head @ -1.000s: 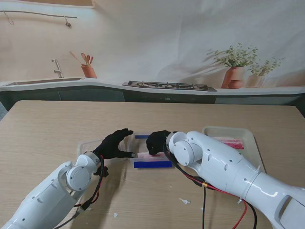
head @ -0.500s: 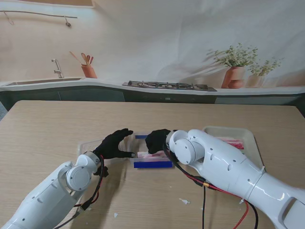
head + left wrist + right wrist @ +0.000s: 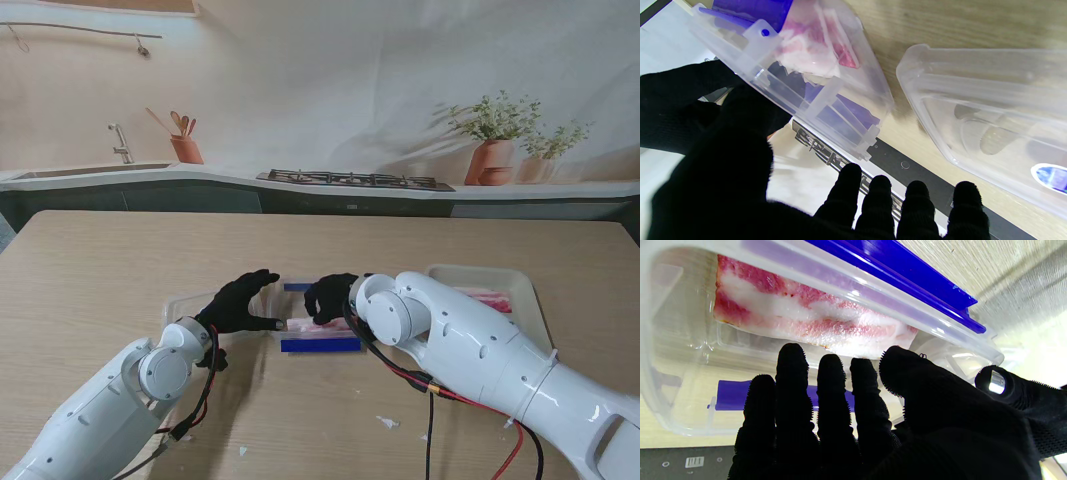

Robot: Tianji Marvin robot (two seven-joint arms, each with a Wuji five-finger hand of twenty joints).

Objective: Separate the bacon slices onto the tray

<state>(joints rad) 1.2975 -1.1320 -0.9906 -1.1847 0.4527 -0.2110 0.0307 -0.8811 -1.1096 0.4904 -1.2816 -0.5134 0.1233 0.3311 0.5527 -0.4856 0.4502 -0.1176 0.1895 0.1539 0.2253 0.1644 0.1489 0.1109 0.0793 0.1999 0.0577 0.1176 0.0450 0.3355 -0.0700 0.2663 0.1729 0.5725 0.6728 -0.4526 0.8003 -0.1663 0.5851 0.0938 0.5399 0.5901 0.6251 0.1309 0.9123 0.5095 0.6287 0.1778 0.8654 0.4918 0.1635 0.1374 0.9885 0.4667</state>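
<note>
A clear container (image 3: 320, 338) with blue clips holds the pink and white bacon block (image 3: 312, 326) in the middle of the table. In the right wrist view the bacon (image 3: 813, 316) lies inside the container wall (image 3: 680, 380). My right hand (image 3: 328, 296) hovers over the container, open; its fingertips (image 3: 791, 353) stop just short of the bacon's edge. My left hand (image 3: 240, 300) is open with spread fingers, and its thumb (image 3: 750, 110) rests against the container's left end (image 3: 826, 110). The white tray (image 3: 470, 270) lies at the right with one bacon slice (image 3: 488, 300) on it.
The container's clear lid (image 3: 190, 305) lies on the table under my left hand and shows beside the container in the left wrist view (image 3: 990, 100). Small white scraps (image 3: 385, 422) lie on the table nearer to me. A red and black cable (image 3: 430, 400) hangs from my right arm.
My right hand has crept slightly across and up above the bacon in the container. The left hand and the container have stayed put.
</note>
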